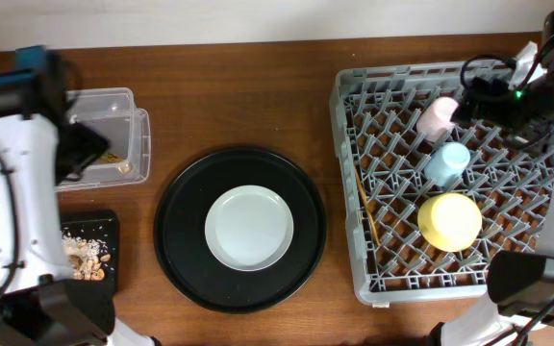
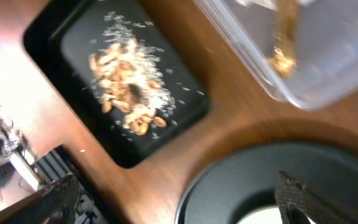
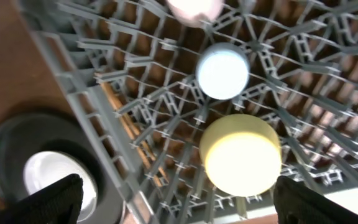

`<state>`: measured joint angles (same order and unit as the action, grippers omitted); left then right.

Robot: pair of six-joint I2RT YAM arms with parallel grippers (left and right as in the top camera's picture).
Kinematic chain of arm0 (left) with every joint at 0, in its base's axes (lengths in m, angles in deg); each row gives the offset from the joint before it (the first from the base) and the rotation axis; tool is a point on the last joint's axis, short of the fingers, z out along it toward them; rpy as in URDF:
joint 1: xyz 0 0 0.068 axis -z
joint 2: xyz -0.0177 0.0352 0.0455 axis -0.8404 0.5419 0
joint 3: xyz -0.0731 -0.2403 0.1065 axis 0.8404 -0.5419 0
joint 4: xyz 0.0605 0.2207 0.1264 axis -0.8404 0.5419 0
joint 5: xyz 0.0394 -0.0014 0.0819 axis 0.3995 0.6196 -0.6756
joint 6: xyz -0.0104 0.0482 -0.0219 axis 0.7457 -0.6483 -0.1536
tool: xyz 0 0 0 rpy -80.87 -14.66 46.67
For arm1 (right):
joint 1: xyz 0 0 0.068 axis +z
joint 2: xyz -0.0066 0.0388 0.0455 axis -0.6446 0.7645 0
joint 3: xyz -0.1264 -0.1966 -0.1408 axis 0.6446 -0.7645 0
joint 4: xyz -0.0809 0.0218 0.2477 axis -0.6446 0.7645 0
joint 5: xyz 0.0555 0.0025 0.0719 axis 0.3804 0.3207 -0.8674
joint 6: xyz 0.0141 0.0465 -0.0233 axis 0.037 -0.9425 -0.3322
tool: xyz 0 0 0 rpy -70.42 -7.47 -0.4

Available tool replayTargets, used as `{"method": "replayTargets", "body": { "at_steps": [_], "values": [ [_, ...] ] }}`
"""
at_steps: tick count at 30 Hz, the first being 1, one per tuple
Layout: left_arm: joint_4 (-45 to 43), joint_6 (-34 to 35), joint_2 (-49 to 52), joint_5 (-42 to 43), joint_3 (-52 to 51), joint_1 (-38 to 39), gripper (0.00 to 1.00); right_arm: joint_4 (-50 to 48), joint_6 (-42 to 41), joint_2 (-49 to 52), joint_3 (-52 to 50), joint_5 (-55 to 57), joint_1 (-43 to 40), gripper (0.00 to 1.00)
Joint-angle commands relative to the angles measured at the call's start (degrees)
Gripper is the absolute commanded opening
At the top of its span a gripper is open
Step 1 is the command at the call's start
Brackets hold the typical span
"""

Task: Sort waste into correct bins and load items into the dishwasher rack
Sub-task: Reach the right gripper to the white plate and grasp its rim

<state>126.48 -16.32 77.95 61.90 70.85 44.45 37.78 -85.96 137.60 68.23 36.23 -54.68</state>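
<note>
Standing at 3 o'clock on the bench point(image 1: 258, 96), the dishwasher rack point(image 1: 344, 144) carries four items. The pink cup point(image 1: 438, 116) sits at 12 o'clock in the rack, the light blue cup point(image 1: 447, 163) near its centre, and the yellow bowl point(image 1: 449, 221) at 6 o'clock, just beside the blue cup. The chopsticks point(image 1: 366, 207) lie among the pegs along the 9 o'clock wall.

The grey plate point(image 1: 249, 228) rests in the middle of the round black tray point(image 1: 176, 240) at bench centre.

The clear box point(image 1: 128, 106) stands at 10 o'clock with a small orange-brown scrap point(image 2: 281, 62) inside. The black rectangular tray point(image 2: 179, 81) lies at 8 o'clock and holds the food scraps point(image 2: 126, 93).

The right jaws hang over the rack near 1 o'clock, spread wide and holding nothing. The left jaws hang near the clear box, likewise spread and empty.
</note>
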Motion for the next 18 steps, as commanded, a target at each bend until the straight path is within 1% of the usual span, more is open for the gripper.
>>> {"method": "replayTargets", "body": {
  "at_steps": [1, 3, 5, 7, 9, 10, 11, 12, 13, 14, 15, 16, 18],
  "values": [
    [0.8, 0.3, -0.5, 1.7, -0.5, -5.4, 0.99, -0.9, -0.3, -0.1, 0.8, -12.3, -0.1, 0.98],
    [0.8, 0.3, -0.5, 1.7, -0.5, -7.6, 0.99, -0.8, -0.3, 0.0, -0.1, -22.8, 2.1, 0.98],
    [0.8, 0.3, -0.5, 1.7, -0.5, -8.5, 0.99, -0.9, 0.7, 0.0, -0.9, -22.1, 6.4, 0.99],
    [0.8, 0.3, -0.5, 1.7, -0.5, -8.7, 0.99, -1.8, 0.6, 0.0, -3.1, -13.9, 14.4, 0.94],
    [0.8, 0.3, -0.5, 1.7, -0.5, -8.7, 0.99, -3.2, 0.5, 0.0, -6.0, -6.8, 21.6, 0.94],
    [0.8, 0.3, -0.5, 1.7, -0.5, -8.7, 0.99, -4.2, 0.5, 0.0, -8.1, -3.8, 25.8, 0.94],
    [0.8, 0.3, -0.5, 1.7, -0.5, -8.7, 0.99, -5.6, 0.5, 0.0, -10.1, -1.1, 29.6, 0.89],
    [0.8, 0.3, -0.5, 1.7, -0.5, -8.7, 0.99, -7.1, 0.5, 0.0, -11.8, 0.6, 32.5, 0.87],
    [0.8, 0.3, -0.5, 1.7, -0.5, -8.7, 0.99, -9.1, 0.5, 0.0, -13.9, 2.0, 35.6, 0.87],
    [0.8, 0.3, -0.5, 1.7, -0.5, -8.7, 0.99, -11.3, 0.2, 0.0, -15.8, 2.8, 38.2, 0.81],
    [0.8, 0.3, -0.5, 1.7, -0.5, -8.7, 0.99, -14.5, -1.6, 0.0, -18.5, 4.0, 41.3, 0.7],
    [0.8, 0.3, -0.5, 1.7, -0.5, -8.7, 0.99, -17.2, -3.4, 0.0, -20.9, 5.1, 43.5, 0.66],
    [0.8, 0.3, -0.5, 1.7, -0.5, -8.7, 0.99, -24.9, -7.1, 0.0, -27.8, 7.9, 48.4, 0.66]
  ]
}}
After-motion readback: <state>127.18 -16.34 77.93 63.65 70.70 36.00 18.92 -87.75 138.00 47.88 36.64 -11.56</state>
